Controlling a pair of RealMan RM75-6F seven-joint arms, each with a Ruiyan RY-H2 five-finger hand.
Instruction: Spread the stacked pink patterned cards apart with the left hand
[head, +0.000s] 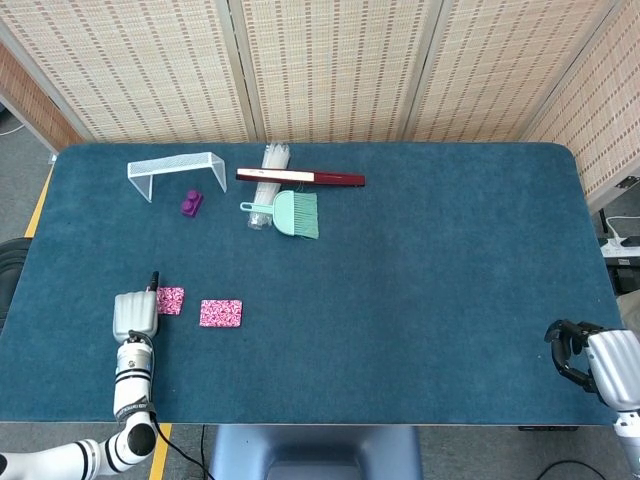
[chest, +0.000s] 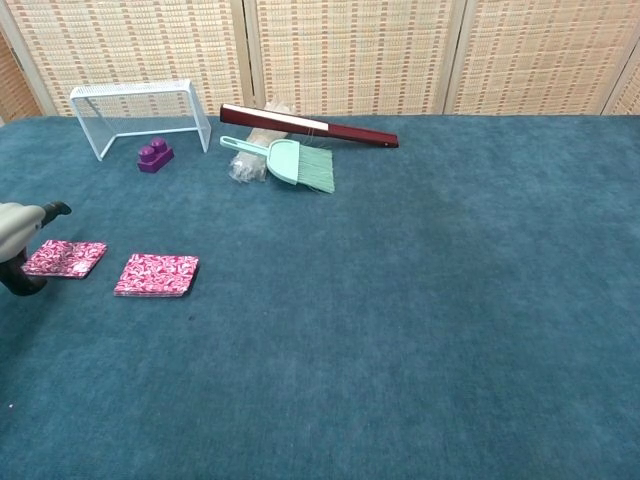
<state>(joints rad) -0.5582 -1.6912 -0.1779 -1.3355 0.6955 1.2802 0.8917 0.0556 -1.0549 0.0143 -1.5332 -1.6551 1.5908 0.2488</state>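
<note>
Near the front left of the blue tabletop (head: 420, 300), two lots of pink patterned cards lie flat and apart. A thin stack of cards lies alone to the left; the remaining stack (chest: 157, 274) sits just to its right, with bare felt between them. Beside the thin stack is the left robot hand (head: 135, 315), at the stack's left edge; from above only its pale back shows, and in the chest view a dark fingertip (chest: 55, 209) points out over the cards while another finger curls below. It holds nothing that I can see, but whether it touches the cards I cannot tell. At the front right corner the right robot hand (head: 590, 362) rests with its dark fingers curled inward around nothing.

Toward the far side stand a white wire rack (head: 176, 170), a purple block (head: 191, 203), a mint brush (head: 285, 212), a clear bundle (head: 270, 175) and a dark red bar (head: 300, 177).
</note>
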